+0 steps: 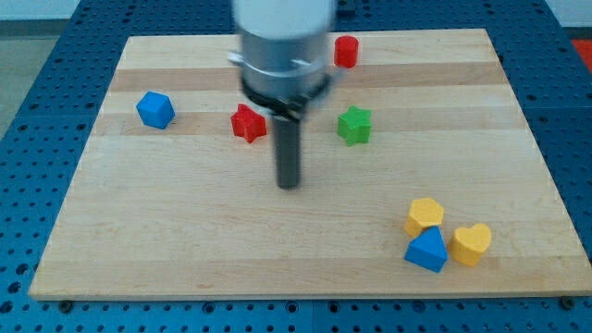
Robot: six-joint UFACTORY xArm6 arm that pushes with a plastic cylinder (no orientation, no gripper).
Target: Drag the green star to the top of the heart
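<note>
The green star (353,125) lies on the wooden board (185,240), right of centre in the upper half. The yellow heart (472,243) lies near the view's bottom right corner of the board. My tip (289,184) rests on the board left of and below the green star, with a clear gap between them. The heart is far to the right of and below my tip.
A red star (247,123) lies just left of the rod. A red cylinder-like block (346,51) sits near the top edge. A blue block (155,110) sits at the left. A yellow hexagon-like block (425,215) and a blue triangle-like block (426,251) touch beside the heart.
</note>
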